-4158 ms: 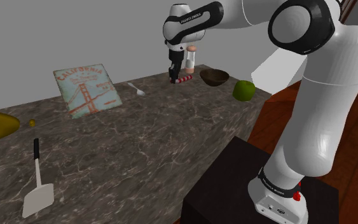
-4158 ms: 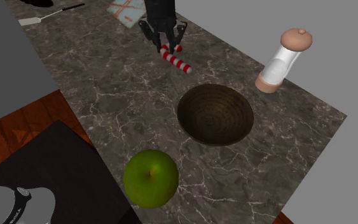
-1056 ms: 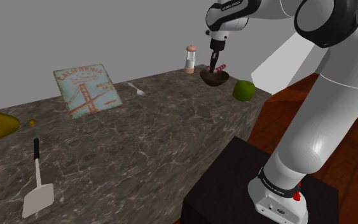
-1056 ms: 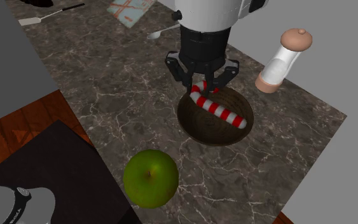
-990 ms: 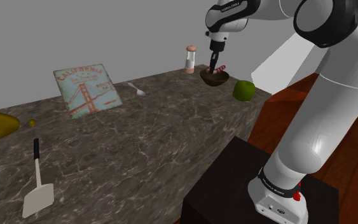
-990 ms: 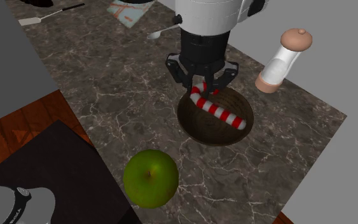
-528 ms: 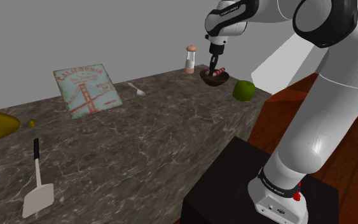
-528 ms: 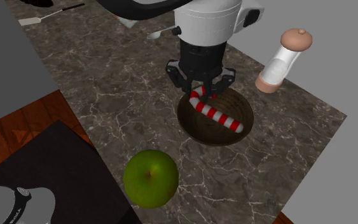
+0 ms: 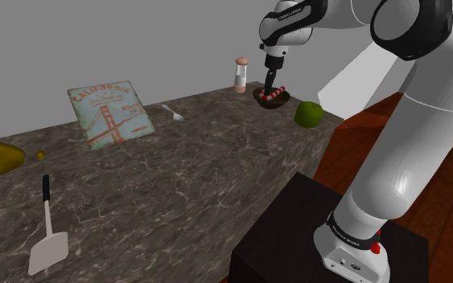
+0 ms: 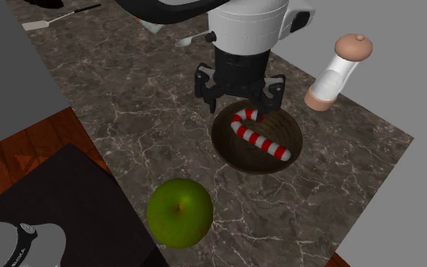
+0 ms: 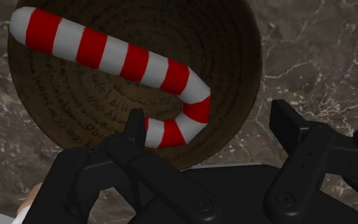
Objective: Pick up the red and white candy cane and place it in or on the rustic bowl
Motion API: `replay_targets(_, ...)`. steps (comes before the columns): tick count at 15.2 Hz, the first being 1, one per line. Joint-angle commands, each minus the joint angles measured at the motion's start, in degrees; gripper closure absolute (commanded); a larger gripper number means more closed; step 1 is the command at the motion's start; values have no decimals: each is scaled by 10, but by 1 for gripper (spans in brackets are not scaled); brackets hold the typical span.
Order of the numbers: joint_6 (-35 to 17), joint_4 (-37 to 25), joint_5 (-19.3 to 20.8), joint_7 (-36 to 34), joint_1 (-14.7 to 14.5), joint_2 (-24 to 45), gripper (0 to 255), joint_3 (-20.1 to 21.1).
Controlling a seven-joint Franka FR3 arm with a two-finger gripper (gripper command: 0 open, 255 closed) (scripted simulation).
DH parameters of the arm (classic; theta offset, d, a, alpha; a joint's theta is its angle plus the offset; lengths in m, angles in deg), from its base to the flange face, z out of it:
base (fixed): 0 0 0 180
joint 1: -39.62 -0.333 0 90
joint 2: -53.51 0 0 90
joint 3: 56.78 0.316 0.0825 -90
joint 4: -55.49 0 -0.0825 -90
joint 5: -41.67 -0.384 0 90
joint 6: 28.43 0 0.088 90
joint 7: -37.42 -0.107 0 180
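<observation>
The red and white candy cane (image 10: 262,141) lies inside the dark brown ribbed bowl (image 10: 222,143), its hook end toward the gripper and its straight end across the bowl's floor. My black gripper (image 10: 240,94) hangs just above the bowl's far rim, open, fingers spread wide. In the wrist view the candy cane (image 11: 117,58) rests in the bowl (image 11: 247,44); its hook sits between the spread fingers of the gripper (image 11: 209,121), close to one fingertip and well apart from the other. In the shoulder view the gripper (image 9: 269,85) stands over the bowl (image 9: 271,100) at the counter's far end.
A green apple (image 10: 179,213) sits near the bowl toward the stand, and a tall grinder (image 10: 337,70) stands beyond it. Farther along the marble counter lie a spoon (image 9: 173,112), a California sign (image 9: 109,113) and a spatula (image 9: 47,234). The counter's edge runs just past the bowl.
The fingers have spread apart and let go of the candy cane. It has dropped from the grip and settled lower in the bowl. The arm has stayed over the bowl.
</observation>
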Motion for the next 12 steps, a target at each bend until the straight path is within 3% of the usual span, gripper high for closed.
replay_targets(1, 0, 0, 0, 0, 0, 0, 0, 0)
replay_targets(5, 70, -57, 7, -5, -1, -14, 0, 1)
replay_targets(12, 70, -57, 7, -5, -1, -14, 0, 1)
